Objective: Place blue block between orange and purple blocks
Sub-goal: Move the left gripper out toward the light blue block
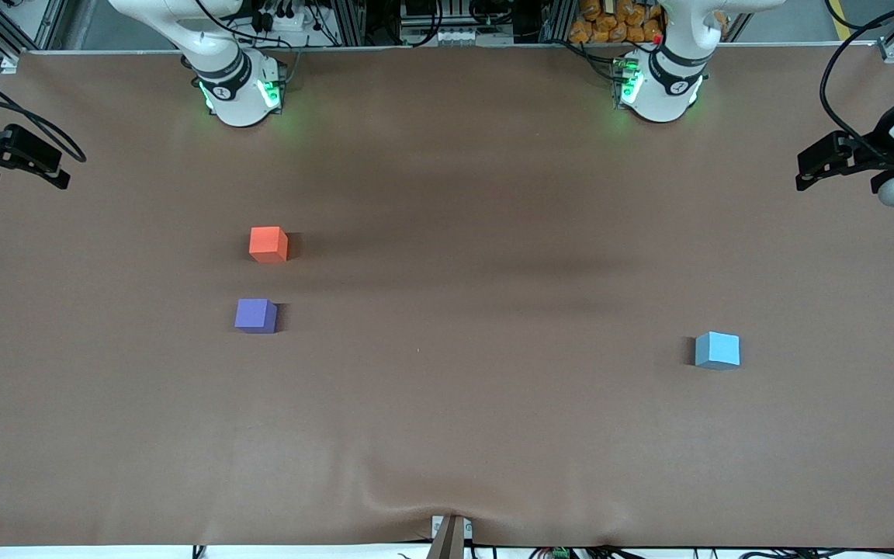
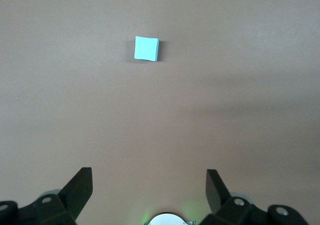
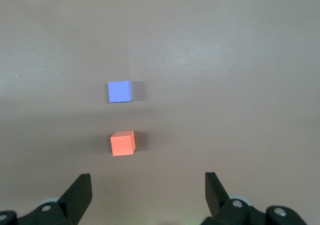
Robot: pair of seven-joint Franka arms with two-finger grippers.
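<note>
The blue block [image 1: 717, 350] [image 2: 146, 48] sits alone on the brown table toward the left arm's end. Toward the right arm's end stand the orange block [image 1: 268, 244] [image 3: 123, 143] and the purple block [image 1: 255, 315] [image 3: 120, 91]. The purple one is nearer the front camera, with a strip of bare table about one block wide between them. My left gripper [image 2: 149, 172] hangs open high over the table near its base, well short of the blue block. My right gripper [image 3: 148, 176] is open too, high above the table short of the orange block. Neither holds anything.
The two arm bases [image 1: 239, 89] [image 1: 658, 85] stand along the table's edge farthest from the front camera. My black grippers reach in at both ends of the table [image 1: 8, 155] [image 1: 843, 163]. The brown cover [image 1: 447, 404] wrinkles at the edge nearest the front camera [image 1: 416, 497].
</note>
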